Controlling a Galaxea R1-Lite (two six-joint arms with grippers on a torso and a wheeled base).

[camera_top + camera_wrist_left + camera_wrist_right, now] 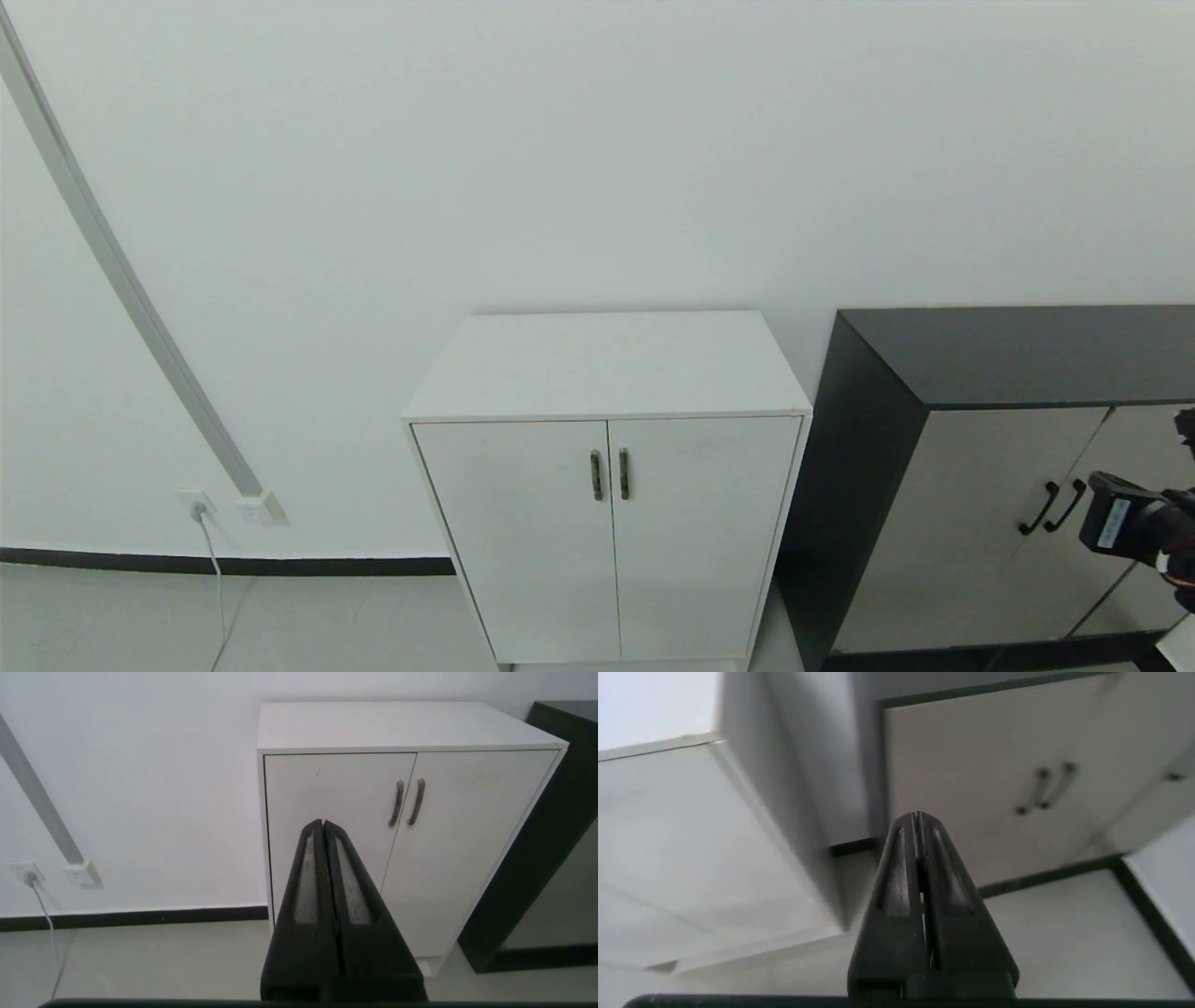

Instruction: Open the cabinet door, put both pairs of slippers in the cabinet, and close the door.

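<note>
The white cabinet [607, 485] stands against the wall with both doors closed. Its two dark handles [610, 474] sit side by side at the middle seam. In the left wrist view my left gripper [323, 823] is shut with nothing in it. It hovers some way in front of the cabinet's left door [332, 831], apart from it. My right gripper [917, 817] is also shut and empty, held off to the right of the white cabinet [682, 849], facing the neighbouring black one. My right arm [1134, 525] shows at the right edge of the head view.
A black cabinet [980, 373] with grey doors and black handles [1052, 506] stands close on the right of the white one. On the left wall are a socket with a hanging cable [210, 560] and a slanted grey conduit [121, 271]. Bare floor lies in front.
</note>
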